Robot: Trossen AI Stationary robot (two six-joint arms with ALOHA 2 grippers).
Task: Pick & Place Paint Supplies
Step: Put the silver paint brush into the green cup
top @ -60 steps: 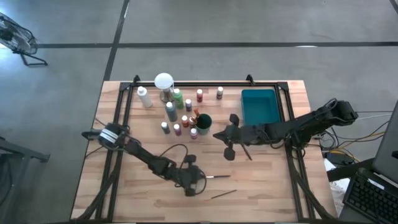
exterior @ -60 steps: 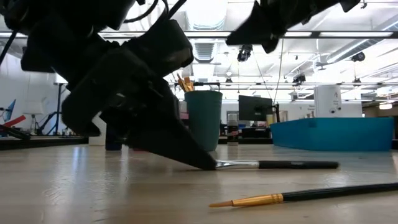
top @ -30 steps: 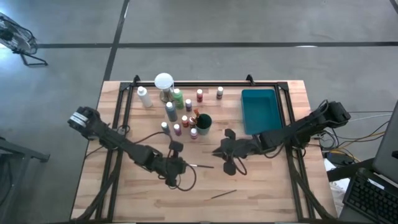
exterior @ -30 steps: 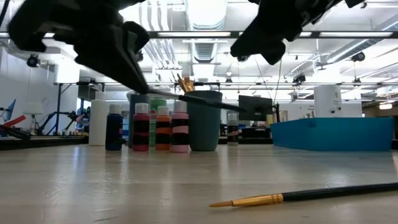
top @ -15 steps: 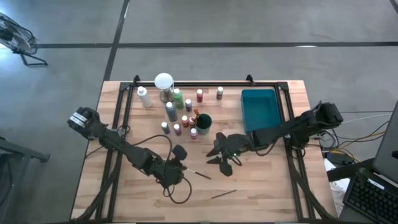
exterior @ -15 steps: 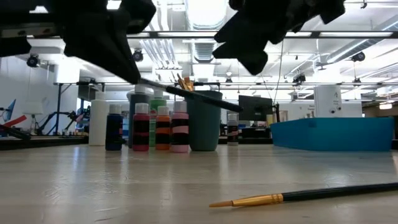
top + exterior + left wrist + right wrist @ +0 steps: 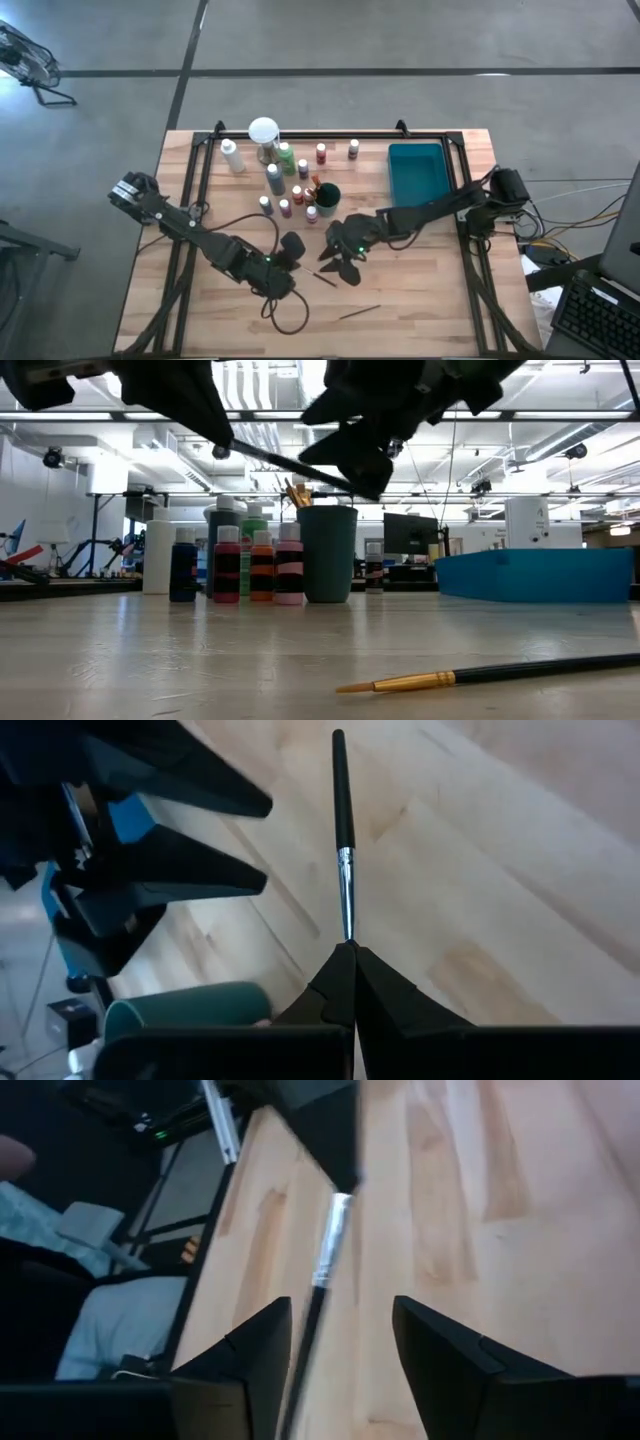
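Left gripper (image 7: pixel 352 952) fingers clamped on a paintbrush (image 7: pixel 342 840) by its bristle end, lifted above mid-surface. Right gripper (image 7: pixel 335 1345) fingers apart, approaching the brush handle. Second brush (image 7: pixel 358 313) lying near the front edge.

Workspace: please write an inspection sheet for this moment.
Surface: wooden table, dark frame rails.
Job's things: paint bottles standing beside green cup; one brush held in the air; second brush lying flat.
Clutter: teal tray; round white-topped object.
Grippers: left gripper shut on the brush; right gripper open near its handle.
Cables: loops by left arm.
Surroundings: computer equipment beside the table.
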